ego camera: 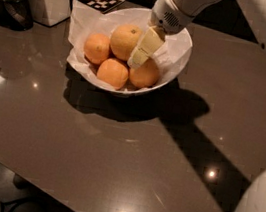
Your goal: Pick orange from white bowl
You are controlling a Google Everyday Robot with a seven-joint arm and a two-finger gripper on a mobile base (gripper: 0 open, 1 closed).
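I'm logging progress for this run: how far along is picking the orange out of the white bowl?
Approach looks done: the hand is in the white bowl, right beside the orange. In hand: the grasp, unconfirmed. Left: lifting the orange, which rests among three smaller fruits.

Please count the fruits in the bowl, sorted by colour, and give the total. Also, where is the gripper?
Large, pale yellow-orange orange: 1
Smaller deep-orange fruits: 3
Total: 4 fruits, all inside the white bowl.
The gripper is down in the bowl, close beside the orange and above one of the smaller fruits.
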